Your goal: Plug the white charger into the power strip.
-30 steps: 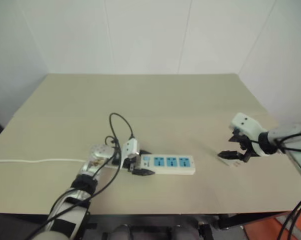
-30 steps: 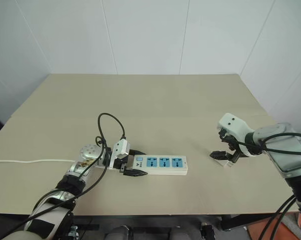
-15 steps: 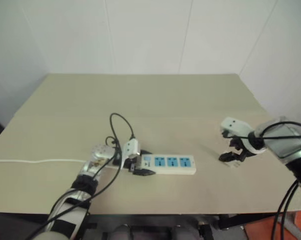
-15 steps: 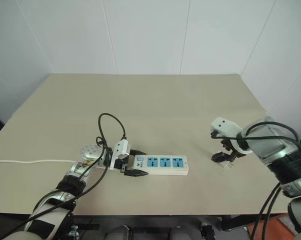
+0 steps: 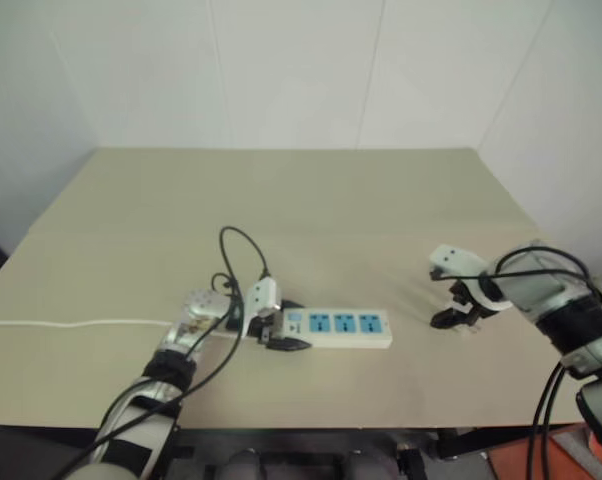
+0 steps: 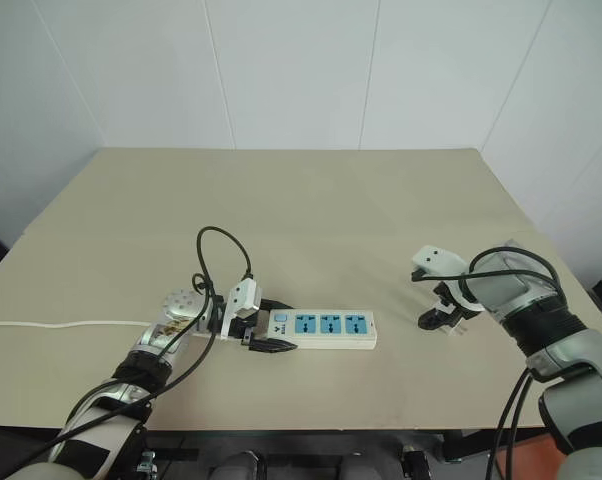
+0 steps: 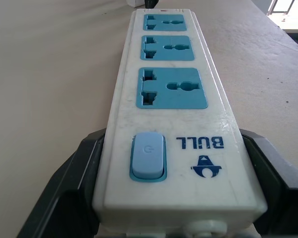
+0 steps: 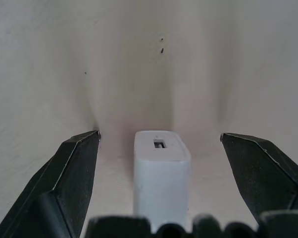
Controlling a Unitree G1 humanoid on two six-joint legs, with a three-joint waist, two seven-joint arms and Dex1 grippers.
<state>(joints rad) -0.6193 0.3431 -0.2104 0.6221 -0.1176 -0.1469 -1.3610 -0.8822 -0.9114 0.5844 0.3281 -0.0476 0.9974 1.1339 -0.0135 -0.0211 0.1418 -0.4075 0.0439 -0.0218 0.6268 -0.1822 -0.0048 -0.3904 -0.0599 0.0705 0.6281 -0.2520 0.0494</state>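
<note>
The right gripper [image 8: 159, 173] is spread wide, and the white charger [image 8: 161, 173] is seen between its fingers, untouched, on the table [image 6: 331, 210]. The left gripper [image 7: 173, 163] is clenched on the switch end of the power strip [image 7: 171, 104], well apart from the charger.

Left fingers [image 7: 74, 193] clamped, right fingers [image 8: 70, 173] seemingly wide.

Beige table [image 6: 311, 200] carries power strip [image 6: 321, 330], white charger [image 8: 161, 173].
</note>
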